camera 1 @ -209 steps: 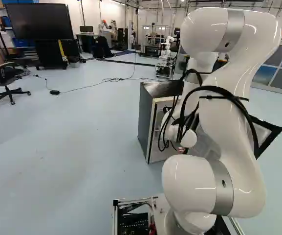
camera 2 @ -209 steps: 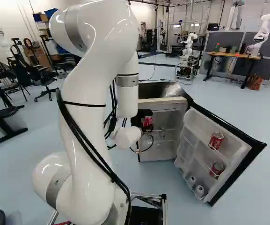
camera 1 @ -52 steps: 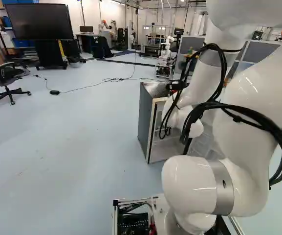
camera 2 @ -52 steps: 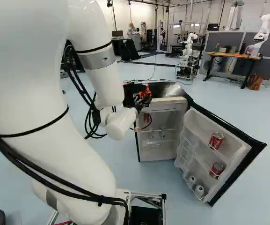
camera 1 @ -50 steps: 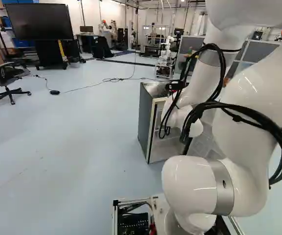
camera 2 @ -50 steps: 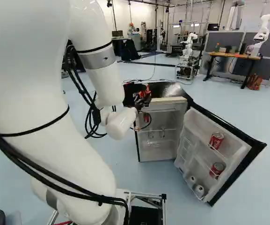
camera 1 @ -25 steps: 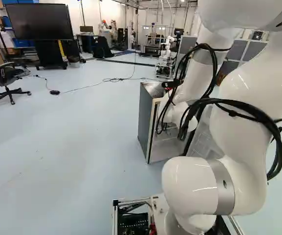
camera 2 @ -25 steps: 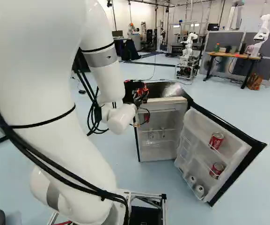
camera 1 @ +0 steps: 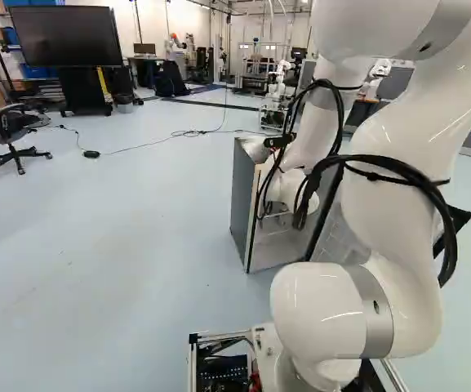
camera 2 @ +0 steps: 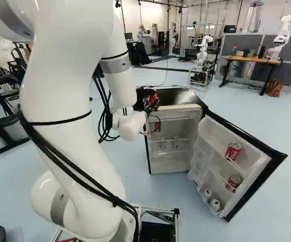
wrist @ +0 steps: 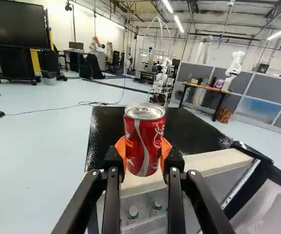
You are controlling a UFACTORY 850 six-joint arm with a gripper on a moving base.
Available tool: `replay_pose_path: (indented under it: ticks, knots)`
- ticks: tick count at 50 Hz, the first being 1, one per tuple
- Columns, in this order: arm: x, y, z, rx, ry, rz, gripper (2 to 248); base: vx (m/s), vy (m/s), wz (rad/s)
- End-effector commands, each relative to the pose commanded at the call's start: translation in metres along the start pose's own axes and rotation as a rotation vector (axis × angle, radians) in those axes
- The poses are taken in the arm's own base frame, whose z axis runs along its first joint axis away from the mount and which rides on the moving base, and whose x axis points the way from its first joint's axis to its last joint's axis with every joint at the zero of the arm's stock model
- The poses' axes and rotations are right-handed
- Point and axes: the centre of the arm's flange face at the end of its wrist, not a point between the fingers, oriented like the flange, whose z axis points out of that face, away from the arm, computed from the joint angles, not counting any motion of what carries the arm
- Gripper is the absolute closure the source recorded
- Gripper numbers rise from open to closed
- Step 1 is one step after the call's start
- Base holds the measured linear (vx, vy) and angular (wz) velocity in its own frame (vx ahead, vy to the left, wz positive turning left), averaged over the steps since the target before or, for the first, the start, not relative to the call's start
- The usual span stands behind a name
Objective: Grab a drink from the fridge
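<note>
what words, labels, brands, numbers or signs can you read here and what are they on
Red can in the gripper: white script, partly turned away; no whole word to quote.
Upper can in the fridge door: white lettering, too small to read.
Lower can there: markings too small to read.
I can quote no other text.

Place is looking like a robotics lab: another robot (camera 2: 282, 37) is standing by a desk (camera 2: 252, 60), cable (camera 1: 189, 133) is snaking over floor (camera 1: 104, 245), partitions (wrist: 262, 90) are lining one side
</note>
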Motion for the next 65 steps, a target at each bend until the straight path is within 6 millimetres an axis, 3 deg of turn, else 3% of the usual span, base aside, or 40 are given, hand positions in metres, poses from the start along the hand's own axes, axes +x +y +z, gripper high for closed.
replay_pose_path:
  ticks: [22,56,57,61,62,65]
  knots:
    - [-0.009,-0.005,0.041,-0.011,0.002,0.004,160,0.0,0.0,0.0]
    - [-0.014,-0.006,0.045,-0.01,-0.007,0.004,160,0.0,0.0,0.0]
    - [-0.014,-0.006,0.045,-0.01,-0.007,0.004,148,0.0,0.0,0.0]
    - [-0.014,-0.006,0.045,-0.01,-0.007,0.004,148,0.0,0.0,0.0]
    - [-0.014,-0.006,0.045,-0.01,-0.007,0.004,116,0.0,0.0,0.0]
    - [-0.014,-0.006,0.045,-0.01,-0.007,0.004,116,0.0,0.0,0.0]
